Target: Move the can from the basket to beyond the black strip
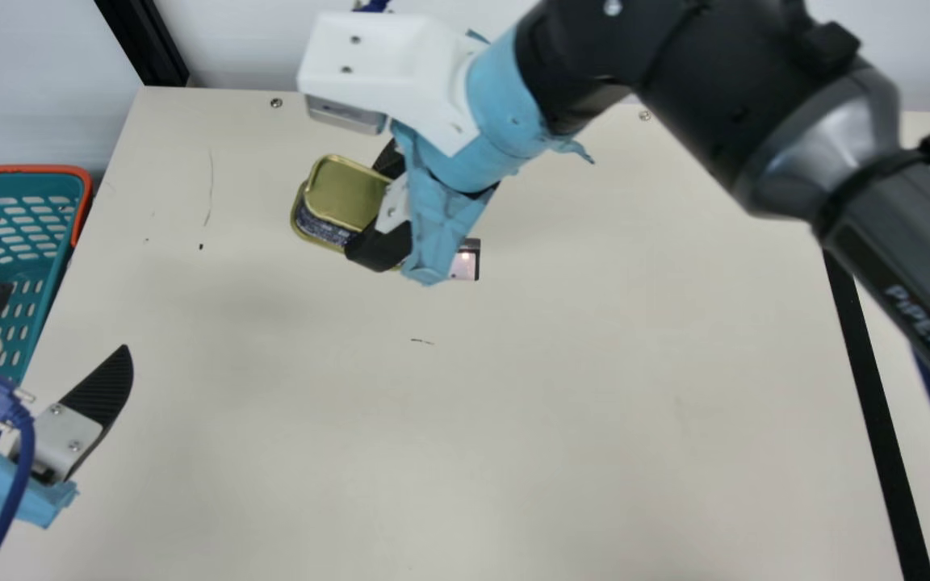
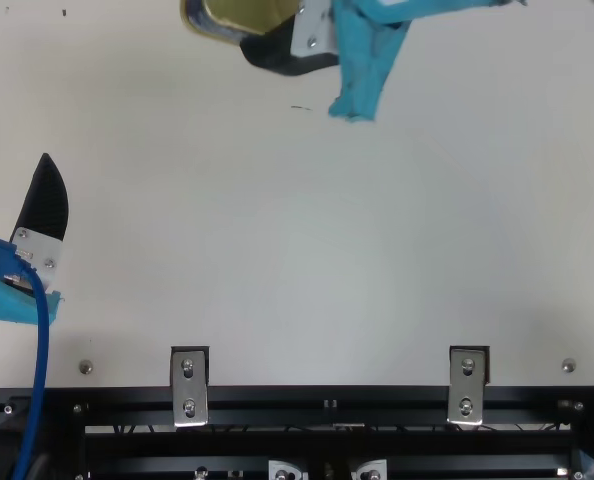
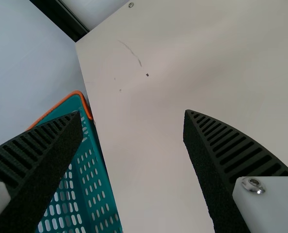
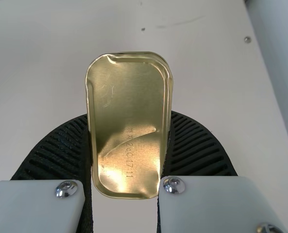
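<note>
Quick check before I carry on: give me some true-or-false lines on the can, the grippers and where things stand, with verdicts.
1. The right gripper holds the can. True.
2. The can is in the teal basket. False: it is outside the basket, held over the table.
3. The left gripper is open. True.
4. The can is already beyond the black strip. False: it is on the basket's side of the strip.
5. The basket's rim is black. False: it is orange.
</note>
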